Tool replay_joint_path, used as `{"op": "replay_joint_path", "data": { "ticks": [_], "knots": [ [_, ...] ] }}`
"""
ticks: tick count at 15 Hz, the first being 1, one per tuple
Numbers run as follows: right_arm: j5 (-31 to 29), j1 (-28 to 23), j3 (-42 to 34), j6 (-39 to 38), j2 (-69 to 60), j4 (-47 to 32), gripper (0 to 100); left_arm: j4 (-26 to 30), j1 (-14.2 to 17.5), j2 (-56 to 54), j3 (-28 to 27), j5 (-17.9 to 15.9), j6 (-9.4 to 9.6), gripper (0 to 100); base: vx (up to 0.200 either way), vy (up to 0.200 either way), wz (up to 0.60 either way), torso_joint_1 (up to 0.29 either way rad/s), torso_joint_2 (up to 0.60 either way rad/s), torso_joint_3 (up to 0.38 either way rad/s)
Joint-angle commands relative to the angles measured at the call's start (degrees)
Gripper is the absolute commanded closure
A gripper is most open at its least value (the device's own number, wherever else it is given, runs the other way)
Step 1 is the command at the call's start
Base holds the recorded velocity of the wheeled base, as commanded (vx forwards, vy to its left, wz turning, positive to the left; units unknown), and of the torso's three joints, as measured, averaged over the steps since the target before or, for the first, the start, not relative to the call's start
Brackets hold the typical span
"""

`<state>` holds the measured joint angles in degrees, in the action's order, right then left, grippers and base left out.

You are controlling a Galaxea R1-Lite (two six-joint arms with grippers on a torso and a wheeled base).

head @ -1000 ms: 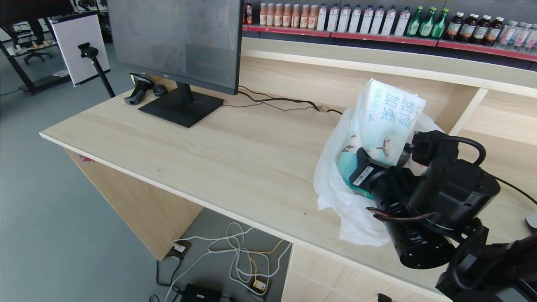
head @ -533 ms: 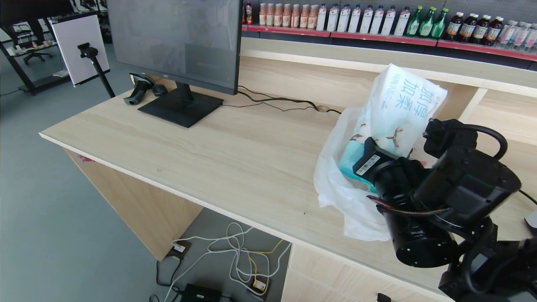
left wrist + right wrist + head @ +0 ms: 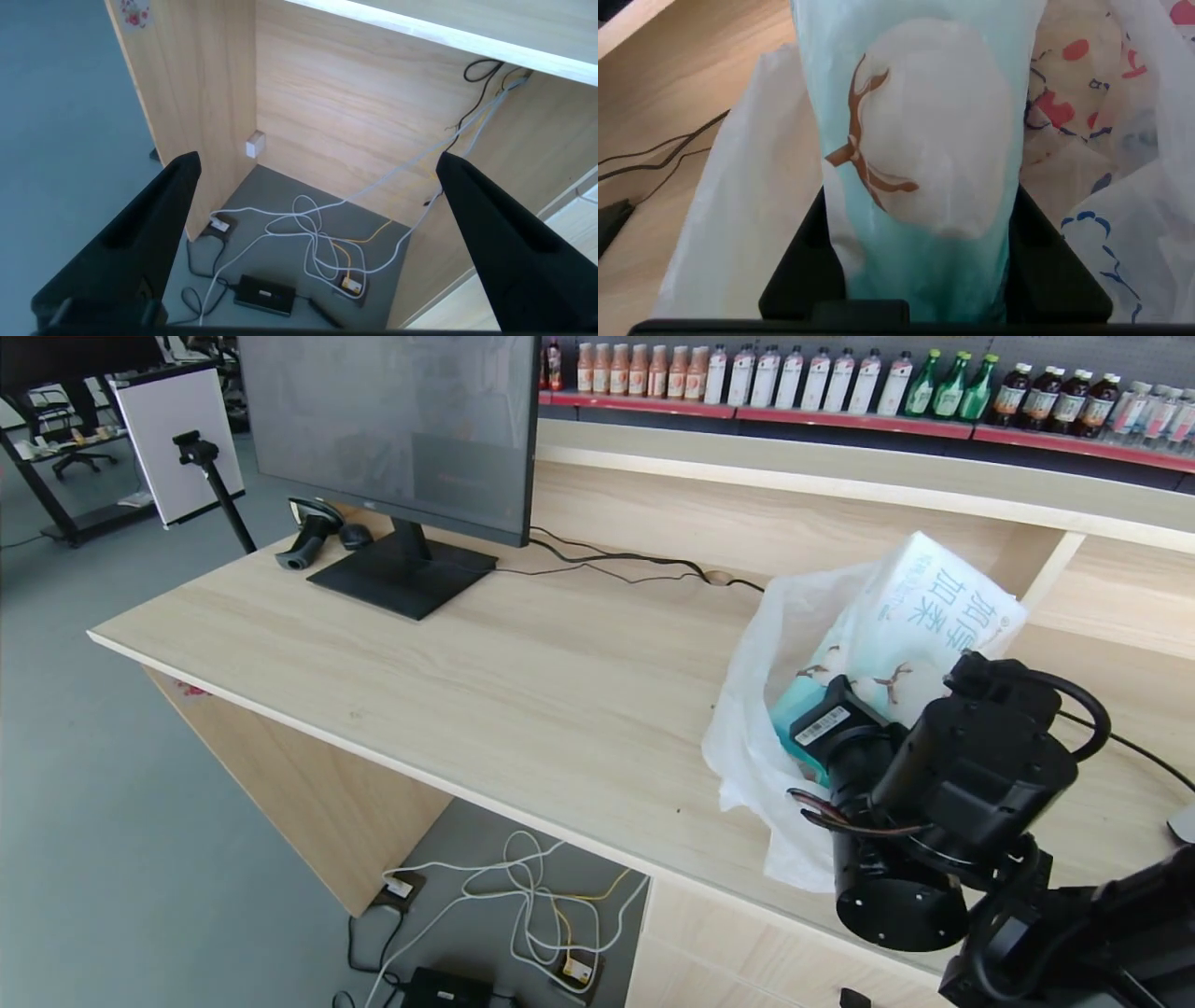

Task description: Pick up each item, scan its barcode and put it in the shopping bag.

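Left gripper point(image 3: 318, 163) hangs wide open below the counter point(image 3: 467, 663), and over on the right the right gripper point(image 3: 923, 201) clamps the tissue pack point(image 3: 920, 616), tilted in the mouth of the shopping bag point(image 3: 756, 728), where the floppy rim could snag it and spill it out.

Shop: checkout counter point(image 3: 467, 672), shelved drink bottles point(image 3: 822, 378)

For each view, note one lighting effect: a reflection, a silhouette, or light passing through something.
Head view: the dark monitor carries faint reflections. Left wrist view: the open left gripper is a black silhouette against the lit floor. Right wrist view: the tissue pack is brightly lit, and the shopping bag lets light through.
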<state>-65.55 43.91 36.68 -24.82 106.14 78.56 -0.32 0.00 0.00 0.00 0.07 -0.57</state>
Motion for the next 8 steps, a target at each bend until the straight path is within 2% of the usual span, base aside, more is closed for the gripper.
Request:
{"op": "replay_joint_path", "data": {
  "ticks": [1, 7, 8],
  "knots": [
    [0.1, 0.0, -0.1, -0.5, 2.0, 0.2, 100, 0.0, 0.0, 0.0, 0.0, 0.0, -0.04, 0, 0.0, 0.0, 0.0, 0.0, 0.0, 0.0],
    [-0.2, -0.3, -1.7, 0.8, 7.2, 11.4, 100, 0.0, 0.0, 0.0, 0.0, 0.0, -0.04, 0, 0.0, 0.0, 0.0, 0.0, 0.0, 0.0],
    [-0.3, -0.2, -2.6, 1.3, 6.8, 11.4, 100, 0.0, 0.0, 0.0, 0.0, 0.0, -0.04, 0, 0.0, 0.0, 0.0, 0.0, 0.0, 0.0]
  ]
}}
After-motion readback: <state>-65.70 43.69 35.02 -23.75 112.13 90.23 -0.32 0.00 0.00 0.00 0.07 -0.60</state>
